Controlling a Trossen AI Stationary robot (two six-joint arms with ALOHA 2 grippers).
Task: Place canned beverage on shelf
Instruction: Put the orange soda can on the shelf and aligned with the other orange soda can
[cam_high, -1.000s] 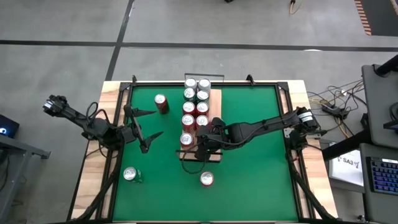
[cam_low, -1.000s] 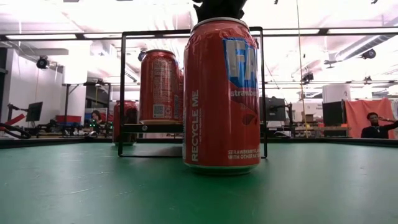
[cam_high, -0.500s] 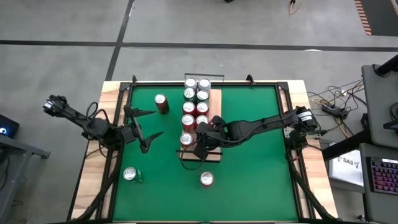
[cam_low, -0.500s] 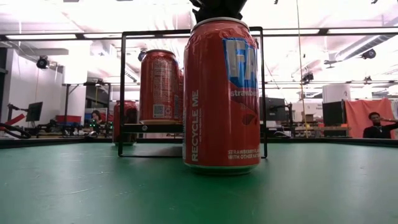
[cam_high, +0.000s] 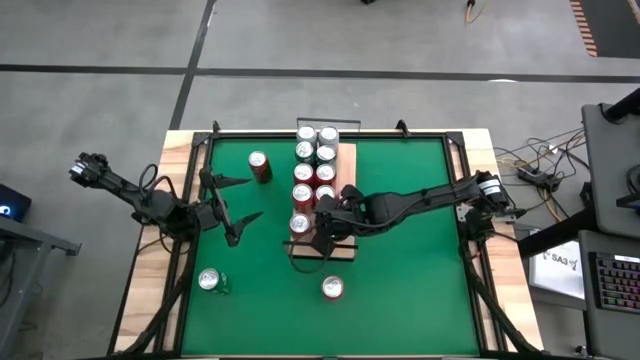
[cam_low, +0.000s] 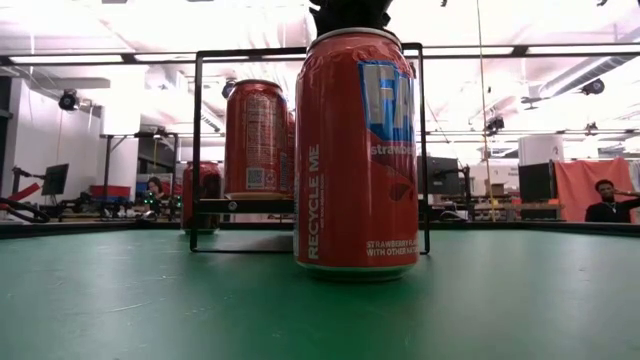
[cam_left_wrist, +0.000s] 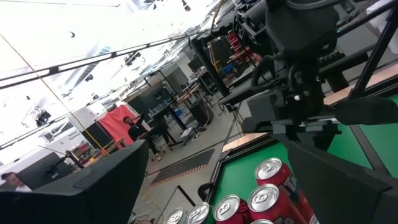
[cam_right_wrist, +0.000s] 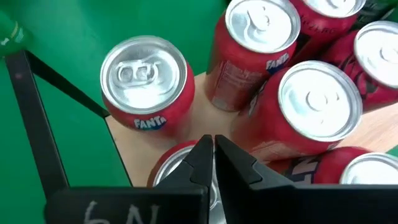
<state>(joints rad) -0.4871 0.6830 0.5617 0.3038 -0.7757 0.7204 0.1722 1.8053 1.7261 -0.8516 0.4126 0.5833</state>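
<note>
**Right gripper shut over the shelf, three cans yet to shelve**

The right gripper (cam_high: 322, 236) hovers over the near end of the shelf (cam_high: 345, 252), fingers (cam_right_wrist: 200, 163) pressed together with nothing between them. In the right wrist view the tips sit just above the lid of a can (cam_right_wrist: 180, 163) standing on the board, beside the front-row can (cam_right_wrist: 144, 78) next to the black rail (cam_right_wrist: 34, 118). Whether the tips touch that lid cannot be told.

The shelf runs down the middle of the mat (cam_high: 400, 290), its far part filled with two rows of red and green cans. Three cans stand off it on the green: one near the far-left (cam_high: 259, 165), one at the near-left (cam_high: 210, 281), one just in front of the shelf's near end (cam_high: 332, 288) — the last fills the low view.

The left gripper (cam_high: 232, 212) waits over the mat's left side, jaws spread wide and empty, well apart from any can.

Judged from this, a can has just been set down and the right arm is between placements. The next move calls for lifting clear without knocking the packed cans, opening the fingers, then going for a loose can — the one in front of the shelf is nearest — and gripping it upright. Free board is scarce: only the near end and a strip along the right side look open.
</note>
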